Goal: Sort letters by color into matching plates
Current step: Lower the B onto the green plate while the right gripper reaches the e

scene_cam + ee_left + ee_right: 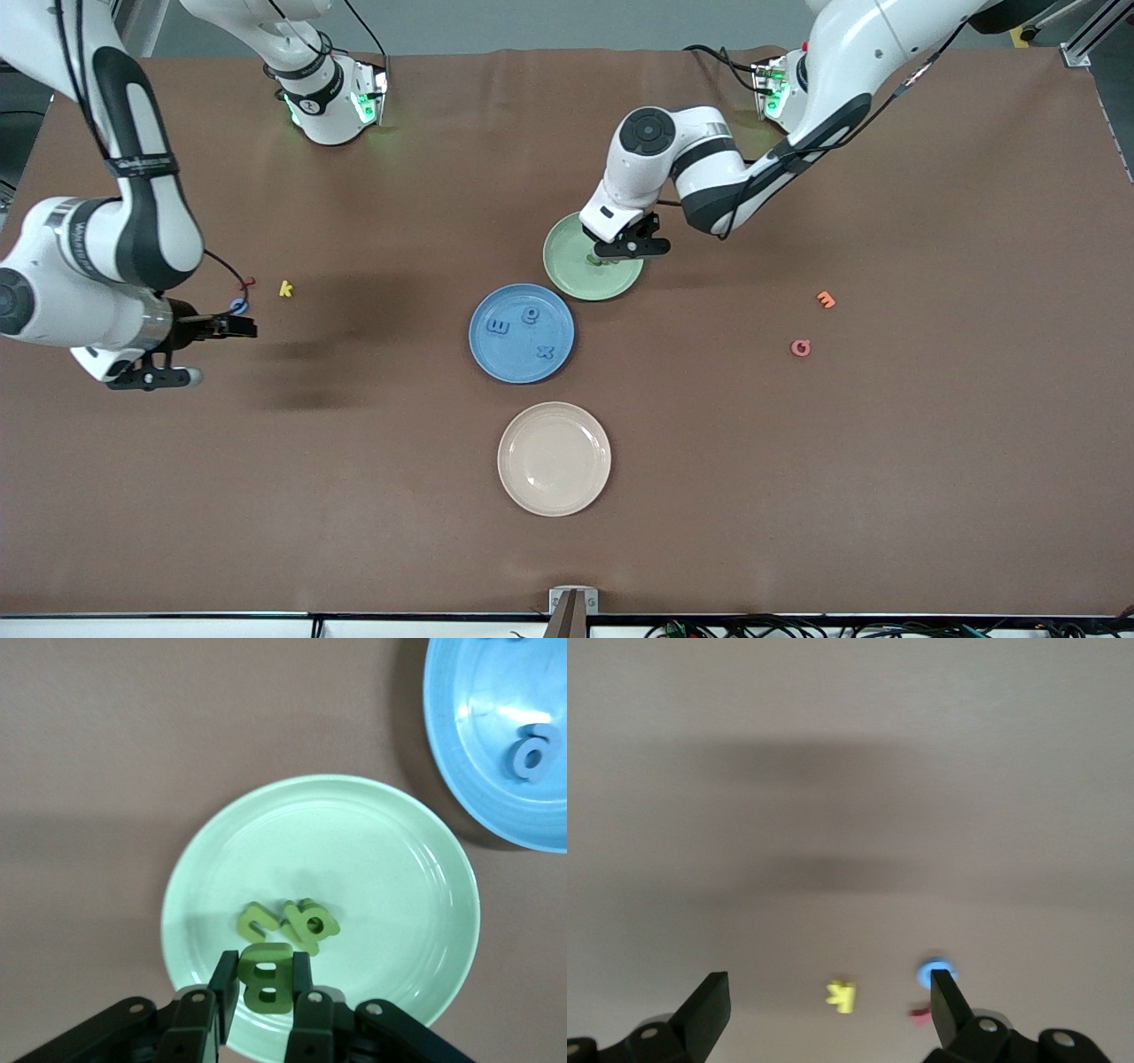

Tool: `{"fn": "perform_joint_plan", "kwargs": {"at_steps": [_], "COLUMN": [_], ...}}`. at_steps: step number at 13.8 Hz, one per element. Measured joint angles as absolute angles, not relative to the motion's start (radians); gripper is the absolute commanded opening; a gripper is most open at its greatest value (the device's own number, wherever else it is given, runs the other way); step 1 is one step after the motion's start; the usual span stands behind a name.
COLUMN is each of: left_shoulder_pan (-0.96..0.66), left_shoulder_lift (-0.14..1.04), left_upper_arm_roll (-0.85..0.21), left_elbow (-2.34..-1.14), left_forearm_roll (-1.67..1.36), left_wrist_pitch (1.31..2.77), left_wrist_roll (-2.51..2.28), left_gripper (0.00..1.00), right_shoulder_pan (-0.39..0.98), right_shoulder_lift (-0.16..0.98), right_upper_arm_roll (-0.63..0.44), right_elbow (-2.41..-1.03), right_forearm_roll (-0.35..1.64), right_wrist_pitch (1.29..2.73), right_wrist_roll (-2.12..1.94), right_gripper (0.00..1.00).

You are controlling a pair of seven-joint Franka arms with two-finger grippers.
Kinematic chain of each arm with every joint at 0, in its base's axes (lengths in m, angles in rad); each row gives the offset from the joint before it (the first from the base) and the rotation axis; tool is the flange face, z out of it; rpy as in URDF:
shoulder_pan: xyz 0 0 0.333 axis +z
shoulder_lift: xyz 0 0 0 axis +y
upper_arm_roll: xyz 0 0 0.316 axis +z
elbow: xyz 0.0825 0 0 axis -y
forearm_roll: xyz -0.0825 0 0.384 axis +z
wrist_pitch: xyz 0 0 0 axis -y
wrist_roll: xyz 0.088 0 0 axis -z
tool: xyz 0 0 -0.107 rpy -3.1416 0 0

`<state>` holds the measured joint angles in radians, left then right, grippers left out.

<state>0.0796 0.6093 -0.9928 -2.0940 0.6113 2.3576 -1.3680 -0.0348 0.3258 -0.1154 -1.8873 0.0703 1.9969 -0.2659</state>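
Note:
My left gripper [263,981] is shut on a green letter B [266,976] and holds it just above the pale green plate [399,877], near its rim. Two more green letters [306,923] lie in that plate beside the B. In the front view the left gripper [611,252] is over the green plate [571,270]. The blue plate [514,365] holds three blue letters [499,327]. A fourth blue letter, a ring [238,307], lies on the table toward the right arm's end. My right gripper [237,329] is open and empty above the table beside that ring [932,973].
A yellow k [285,288] and a small red letter [249,283] lie close to the blue ring. A cream plate [554,496] sits nearer the camera than the blue plate. An orange letter [826,299] and a pink letter [800,348] lie toward the left arm's end.

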Motion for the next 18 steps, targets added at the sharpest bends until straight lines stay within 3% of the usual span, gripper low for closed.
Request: {"fn": "perform_joint_plan", "kwargs": {"at_steps": [4,8,16,18], "left_shoulder_pan": [-0.093,-0.103,-0.103,-0.108], "left_shoulder_lift": [0.622,0.639,0.666,0.668], "left_upper_arm_roll": [-0.871,-0.853,-0.842,-0.821], "left_elbow": [-2.027,-2.022,-2.011,-2.0], "left_forearm_roll": [0.611,0.611,0.611,0.611], "left_wrist_pitch": [2.361,2.361,2.361,2.361], "left_wrist_roll": [-1.454,-1.458,-1.459,-1.459], "left_gripper": [0.05,0.13,0.23,0.3], "right_shoulder_pan": [-0.117,-0.152,-0.175,-0.184], "right_shoulder_lift": [0.319,0.317,0.316,0.314], "right_upper_arm_roll": [-0.115,-0.115,-0.113,-0.113], "right_elbow": [-1.963,-2.105,-2.27,-2.294], "right_forearm_roll": [0.03,0.026,0.024,0.024], "right_wrist_pitch": [2.15,2.348,2.477,2.502], "right_wrist_roll": [-0.481,-0.649,-0.758,-0.761], "right_gripper": [1.0,0.99,0.98,0.99]}}
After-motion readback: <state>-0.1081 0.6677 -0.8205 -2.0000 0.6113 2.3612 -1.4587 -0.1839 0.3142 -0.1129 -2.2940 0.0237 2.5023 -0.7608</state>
